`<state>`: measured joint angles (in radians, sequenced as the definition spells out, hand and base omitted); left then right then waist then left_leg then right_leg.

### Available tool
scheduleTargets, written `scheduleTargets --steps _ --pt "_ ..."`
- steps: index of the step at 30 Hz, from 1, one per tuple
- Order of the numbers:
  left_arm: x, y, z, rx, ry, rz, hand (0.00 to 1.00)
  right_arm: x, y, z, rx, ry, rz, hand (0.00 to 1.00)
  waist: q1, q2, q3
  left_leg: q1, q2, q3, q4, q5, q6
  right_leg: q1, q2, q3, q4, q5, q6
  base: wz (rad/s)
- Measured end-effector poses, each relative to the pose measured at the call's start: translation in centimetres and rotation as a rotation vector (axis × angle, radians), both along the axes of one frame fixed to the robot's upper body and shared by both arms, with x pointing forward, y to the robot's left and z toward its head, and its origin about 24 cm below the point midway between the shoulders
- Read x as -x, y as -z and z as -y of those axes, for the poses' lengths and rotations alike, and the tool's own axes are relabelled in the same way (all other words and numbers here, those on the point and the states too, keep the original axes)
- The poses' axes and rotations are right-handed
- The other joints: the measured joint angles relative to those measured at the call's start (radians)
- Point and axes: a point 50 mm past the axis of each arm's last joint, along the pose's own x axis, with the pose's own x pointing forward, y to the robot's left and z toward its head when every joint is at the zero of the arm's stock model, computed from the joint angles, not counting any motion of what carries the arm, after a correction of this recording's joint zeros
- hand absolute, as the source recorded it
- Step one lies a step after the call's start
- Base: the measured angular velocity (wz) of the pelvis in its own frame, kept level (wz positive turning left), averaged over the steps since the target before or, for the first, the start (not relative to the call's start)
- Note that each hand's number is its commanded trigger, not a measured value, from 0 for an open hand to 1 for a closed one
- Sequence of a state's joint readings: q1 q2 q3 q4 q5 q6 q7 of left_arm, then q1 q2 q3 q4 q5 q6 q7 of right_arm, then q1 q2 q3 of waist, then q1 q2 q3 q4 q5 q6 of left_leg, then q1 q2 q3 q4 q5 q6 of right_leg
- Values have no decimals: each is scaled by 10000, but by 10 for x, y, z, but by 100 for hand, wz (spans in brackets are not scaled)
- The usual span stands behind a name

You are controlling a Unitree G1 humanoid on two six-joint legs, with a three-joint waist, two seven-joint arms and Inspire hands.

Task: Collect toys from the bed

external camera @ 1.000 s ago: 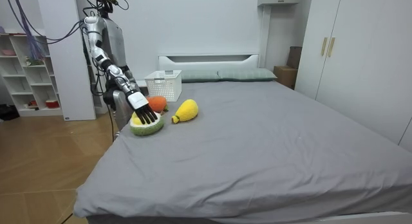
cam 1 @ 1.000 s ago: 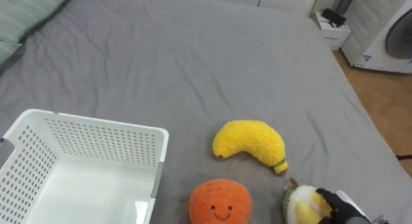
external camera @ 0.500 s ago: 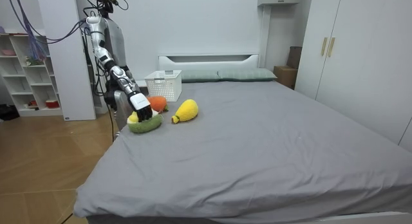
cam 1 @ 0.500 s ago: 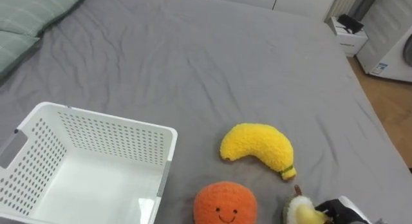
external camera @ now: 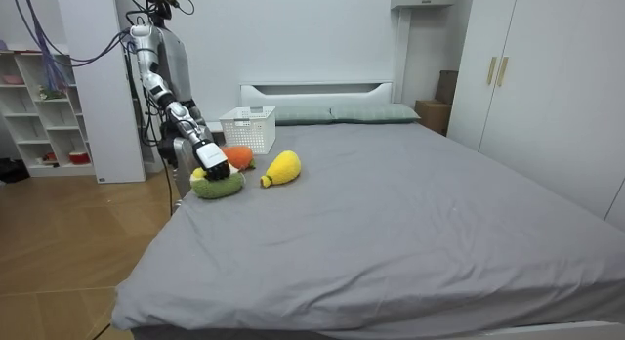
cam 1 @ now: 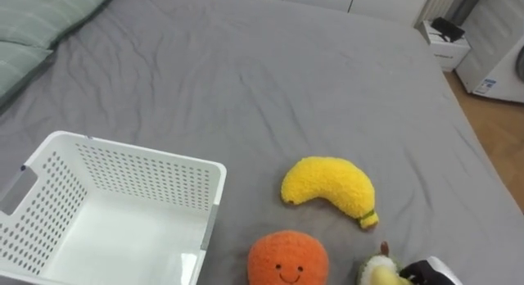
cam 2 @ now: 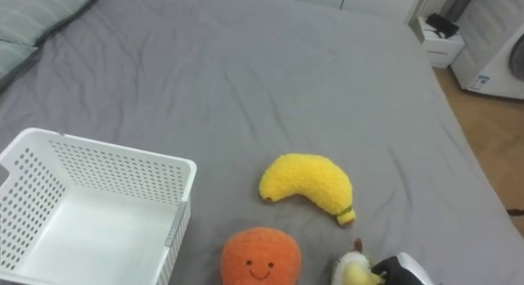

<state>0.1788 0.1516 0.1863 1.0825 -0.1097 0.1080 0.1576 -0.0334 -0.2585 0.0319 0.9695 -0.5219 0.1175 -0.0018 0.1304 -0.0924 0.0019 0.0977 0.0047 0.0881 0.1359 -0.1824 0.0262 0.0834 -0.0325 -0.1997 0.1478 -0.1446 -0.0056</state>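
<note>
Room view has me standing at the long side of the bed (external camera: 391,203), on the room view's left, with my right hand (external camera: 212,167) down on the green and yellow plush toy (external camera: 220,187) at the mattress edge. From my head camera that toy sits at 5 o'clock, cut by the lower border, with my hand touching it on its 3 o'clock side. Whether the hand has closed on the toy I cannot tell. I judge this to be the pickup of the first toy, since the white basket (cam 1: 139,150) at 8 o'clock lies empty. Next I would need a sure hold on the soft body, a lift clear of the sheet, and a carry toward 9 o'clock to drop it inside the basket walls. The orange plush (cam 1: 286,259) lies just beside my toy at its 9 o'clock, right on that path, so the carry must pass above it or it may be knocked off the edge. The banana plush (cam 1: 327,188) rests near, at the toy's 11 o'clock, apart from both. Pillows (cam 1: 33,23) lie at 10 o'clock and a white box (cam 1: 446,43) stands at 2 o'clock, both well away.
</note>
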Motion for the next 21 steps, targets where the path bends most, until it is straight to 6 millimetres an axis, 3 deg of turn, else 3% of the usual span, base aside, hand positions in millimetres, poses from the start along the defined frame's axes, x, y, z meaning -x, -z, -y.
scheduleTargets --steps 7,11,14,21 --pt "4 -1 -4 -110 303 -183 0 -10 -8 4 -145 201 544 100 -232 -63 -22 1 -20 -40 -1 3 4 4 3 29 10 -12 14 0" --pt "6 -2 -7 -176 128 -166 0 -26 -26 7 -139 186 1667 100 -491 -27 -6 24 -20 9 -3 5 7 -11 3 75 33 -13 15 -1" --pt "6 -2 -7 -202 194 -181 0 -44 -50 6 -103 -64 2917 100 -702 -30 -9 -17 -14 80 -2 12 7 -128 3 123 69 -12 14 -5" --pt "12 -2 -8 -146 19 -258 0 -87 -140 -13 -433 -1314 7020 100 -928 -80 -6 44 -7 160 -29 14 9 -132 38 267 84 -12 13 -1"
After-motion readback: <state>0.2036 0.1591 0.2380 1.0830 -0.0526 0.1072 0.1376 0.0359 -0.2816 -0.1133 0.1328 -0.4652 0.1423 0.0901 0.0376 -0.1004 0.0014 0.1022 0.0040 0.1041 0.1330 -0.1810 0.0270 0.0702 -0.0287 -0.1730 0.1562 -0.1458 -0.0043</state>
